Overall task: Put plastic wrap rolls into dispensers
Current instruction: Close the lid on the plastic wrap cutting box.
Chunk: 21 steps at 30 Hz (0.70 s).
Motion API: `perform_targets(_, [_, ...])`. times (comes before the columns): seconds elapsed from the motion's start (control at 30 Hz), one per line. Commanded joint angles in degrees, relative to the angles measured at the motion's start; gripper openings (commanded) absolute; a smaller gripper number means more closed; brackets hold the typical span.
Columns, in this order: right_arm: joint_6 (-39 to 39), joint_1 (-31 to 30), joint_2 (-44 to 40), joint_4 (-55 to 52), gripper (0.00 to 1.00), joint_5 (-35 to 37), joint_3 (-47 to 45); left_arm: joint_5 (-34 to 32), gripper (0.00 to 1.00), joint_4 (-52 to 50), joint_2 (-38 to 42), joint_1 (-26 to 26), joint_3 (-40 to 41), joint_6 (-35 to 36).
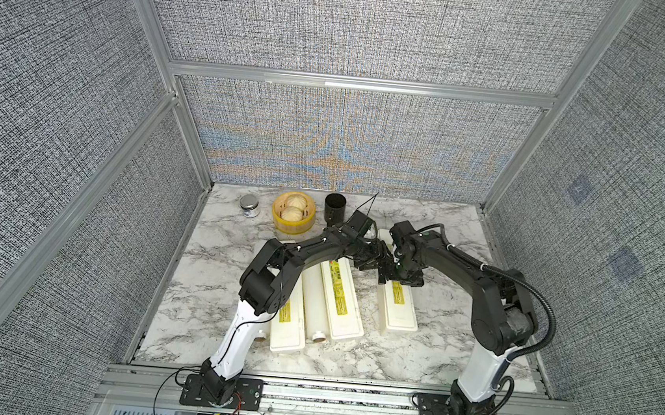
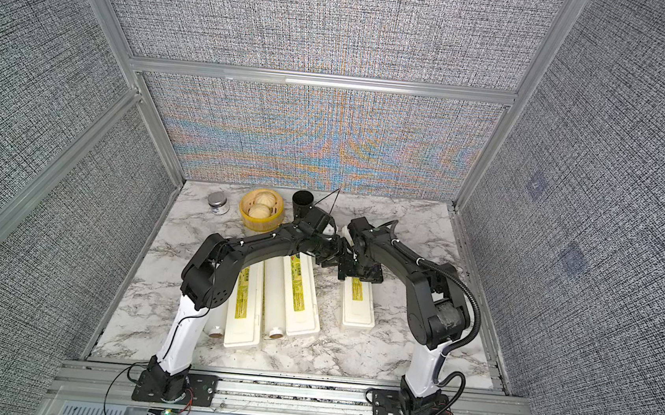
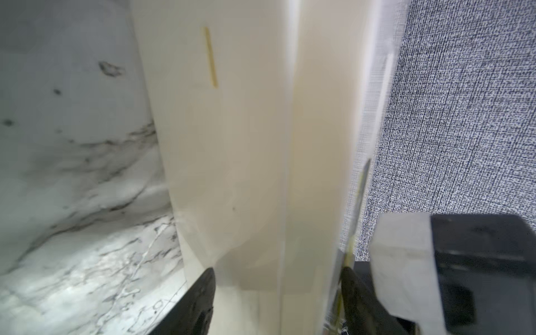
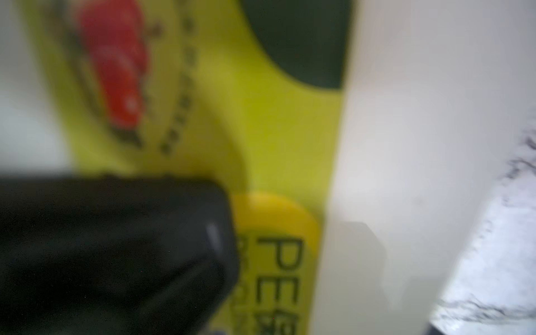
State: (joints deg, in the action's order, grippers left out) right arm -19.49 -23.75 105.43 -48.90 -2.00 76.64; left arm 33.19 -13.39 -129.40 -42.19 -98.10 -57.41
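Three cream-white dispensers lie lengthwise on the marble table: left [image 1: 290, 320], middle [image 1: 341, 299] and right [image 1: 398, 308], all with their yellow-green labelled lids down. One plastic wrap roll [image 1: 312, 297] lies between the left and middle dispensers. Another roll [image 2: 216, 321] lies mostly behind the left arm. My left gripper [image 1: 377, 261] reaches in from the left and is shut on the right dispenser [image 3: 232, 174], one finger [image 3: 203, 295] on its side wall and one at the lid's edge. My right gripper [image 1: 396, 278] sits open right over that lid's label [image 4: 275, 130]; only one finger [image 4: 130, 246] shows.
A yellow steamer basket [image 1: 292, 223] with buns, a black cup [image 1: 335, 208] and a small lidded jar [image 1: 249, 205] stand along the back of the table. Fabric walls close in the table at the back and on both sides. The two arms meet closely above the right dispenser.
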Motion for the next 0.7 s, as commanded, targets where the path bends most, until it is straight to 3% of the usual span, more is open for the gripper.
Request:
perform_targets(0.0, [2.6, -0.2, -1.6, -2.9, 0.99, -1.2, -0.4, 0.5, 0.67, -4.4, -0.4, -0.8, 1.0, 0.0])
perform_targets(0.2, [3.9, 0.2, -5.6, -3.3, 0.99, -6.4, -0.5, -0.9, 0.67, -4.5, -0.4, -0.7, 1.7, 0.6])
perform_targets(0.47, [5.6, 1.5, -9.2, -5.3, 0.99, -6.6, -2.6, -2.5, 0.66, -4.1, -1.6, -0.6, 3.2, 0.7])
perform_targets(0.67, [7.4, 4.0, -14.8, -5.4, 0.99, -13.8, -7.6, -2.1, 0.66, -3.6, -1.3, -0.1, 3.2, 0.8])
